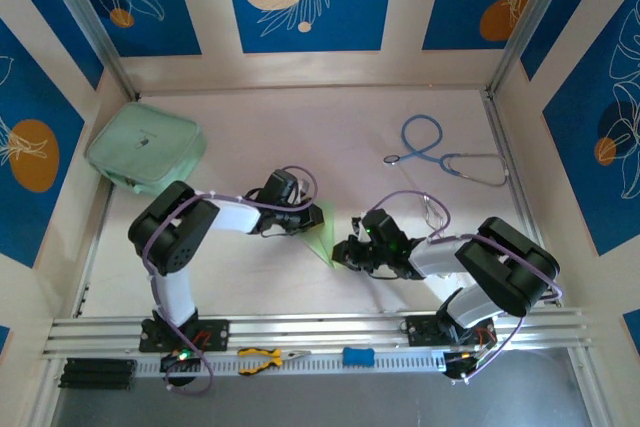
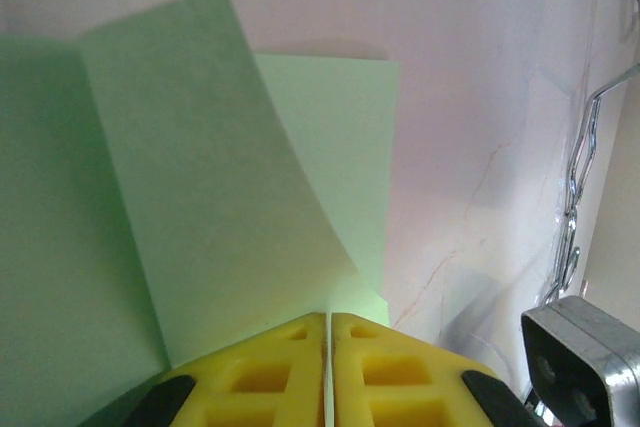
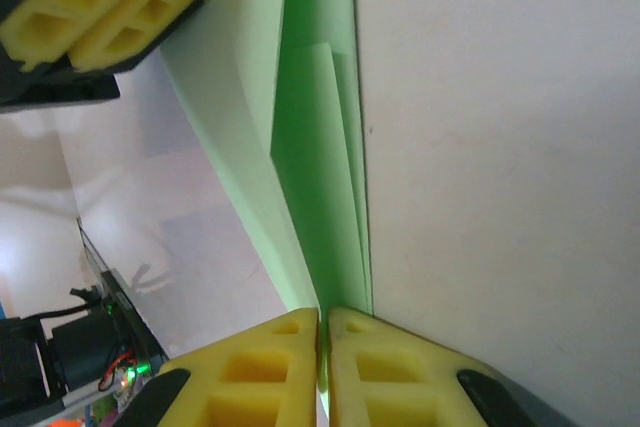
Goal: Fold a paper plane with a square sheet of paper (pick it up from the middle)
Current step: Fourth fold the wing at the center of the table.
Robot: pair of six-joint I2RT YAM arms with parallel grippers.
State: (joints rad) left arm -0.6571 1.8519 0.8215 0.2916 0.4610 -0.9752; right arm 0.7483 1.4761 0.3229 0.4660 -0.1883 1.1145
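The square sheet of paper (image 1: 320, 235) is light green, partly folded, and held on the table between both arms at mid-table. My left gripper (image 1: 303, 215) is shut on its upper left part. In the left wrist view the yellow fingertips (image 2: 290, 347) pinch the paper's edge at the left gripper (image 2: 329, 322), with two folded flaps of the paper (image 2: 220, 197) fanning away. My right gripper (image 1: 347, 252) is shut on the lower tip. In the right wrist view the right gripper (image 3: 322, 315) clamps the creased paper (image 3: 310, 147), with the left gripper's yellow fingers (image 3: 110, 7) at the far end.
A thick mint-green zip pouch (image 1: 145, 155) lies at the back left. A blue stethoscope (image 1: 445, 155) lies at the back right. Yellow-handled pliers (image 1: 268, 357) and a small blue object (image 1: 358, 356) rest on the rail at the near edge.
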